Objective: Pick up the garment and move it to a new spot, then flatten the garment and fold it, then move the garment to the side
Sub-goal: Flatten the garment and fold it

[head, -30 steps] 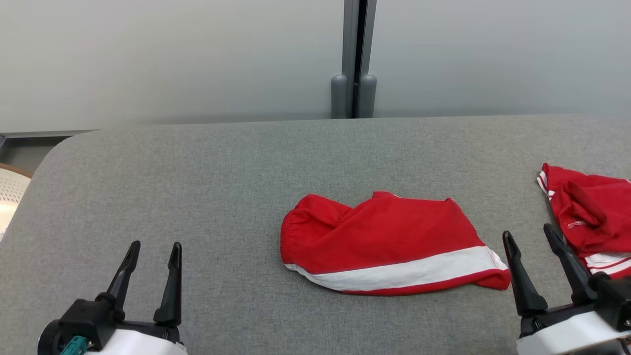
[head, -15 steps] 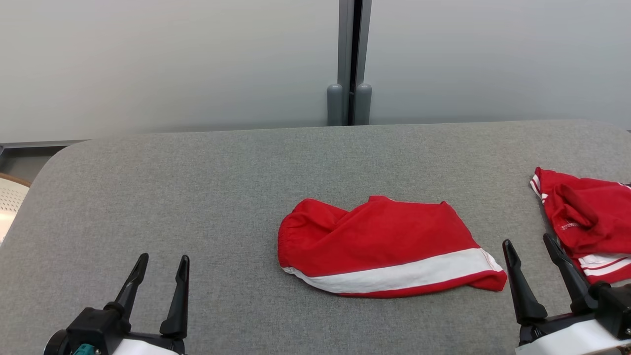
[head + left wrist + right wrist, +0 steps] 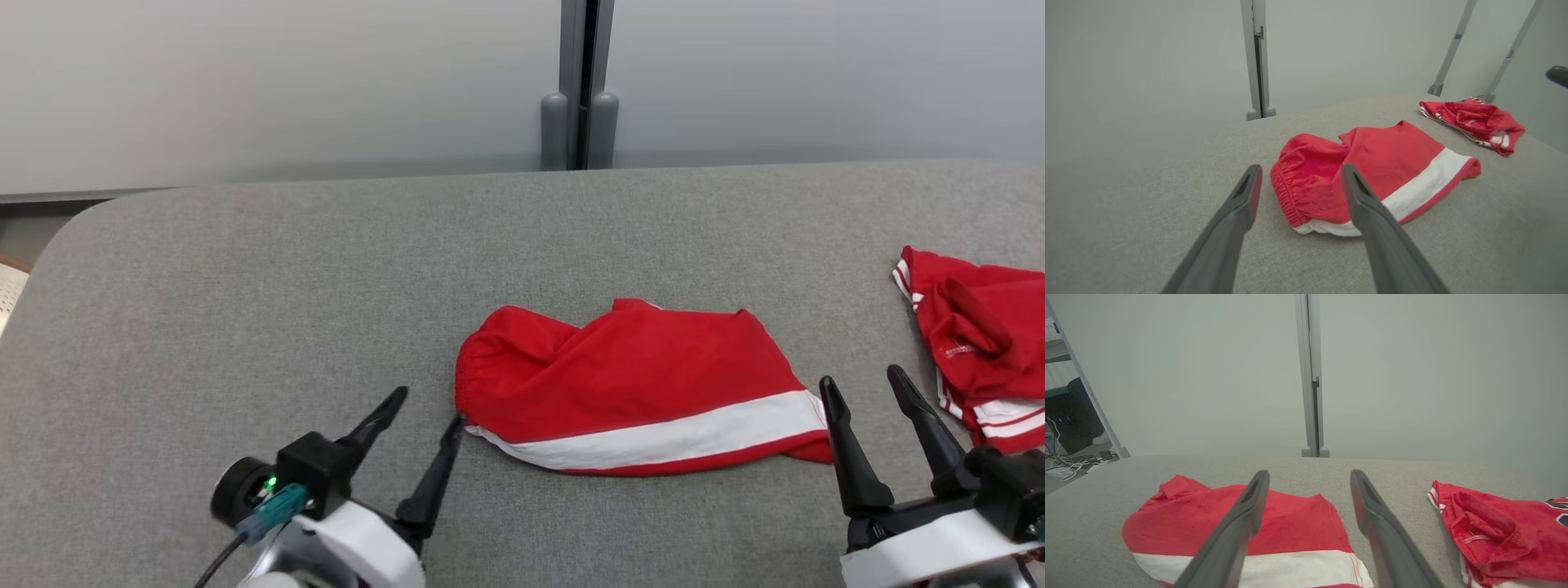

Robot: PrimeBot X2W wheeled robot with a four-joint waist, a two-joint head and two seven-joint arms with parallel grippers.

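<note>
Clearly the red garment (image 3: 637, 392) is light, limp cloth that should sag from any single pinch, so the gathered elastic waistband (image 3: 1286, 196) at its left end and the hemmed corner (image 3: 816, 449) at its right end look the firmest places to grip. It lies loosely flat on the grey table (image 3: 245, 286), well apart from a second red garment (image 3: 980, 343) to its right. The left gripper (image 3: 429, 407) points nearly level toward its waistband, fingers spread and empty, tips well above the table. The right gripper (image 3: 860, 377) stands just off its hemmed end, fingers likewise apart, holding nothing.
</note>
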